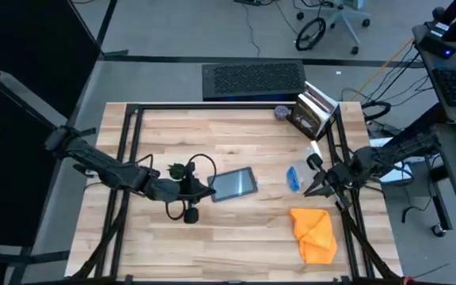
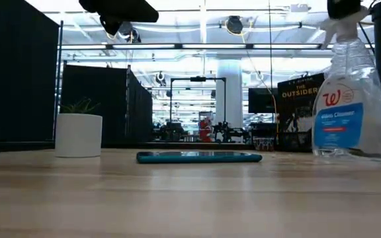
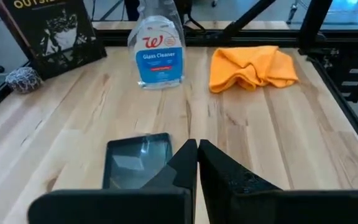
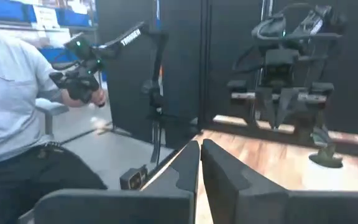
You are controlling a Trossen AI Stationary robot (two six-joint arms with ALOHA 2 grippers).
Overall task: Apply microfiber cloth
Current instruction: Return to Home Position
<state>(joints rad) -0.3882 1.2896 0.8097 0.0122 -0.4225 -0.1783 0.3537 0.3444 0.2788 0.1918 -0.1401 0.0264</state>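
High view: on the wooden table (image 1: 212, 245), the microfiber cloth (image 1: 315, 233) lies crumpled right of the tablet (image 1: 233, 184), toward the front edge, long axis front-to-back. The right gripper (image 4: 199, 155), fingers together and empty, hangs beside the spray bottle, behind the cloth. The left gripper (image 3: 197, 152), likewise closed, is high above the tablet's left edge.

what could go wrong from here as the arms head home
Left gripper, jaws shut, hangs high above the edge of the tablet; only a deep dip while retracting might clip or shove it. Right gripper, jaws shut, hangs close beside the glass cleaner spray bottle; a sideways swing could knock it over.
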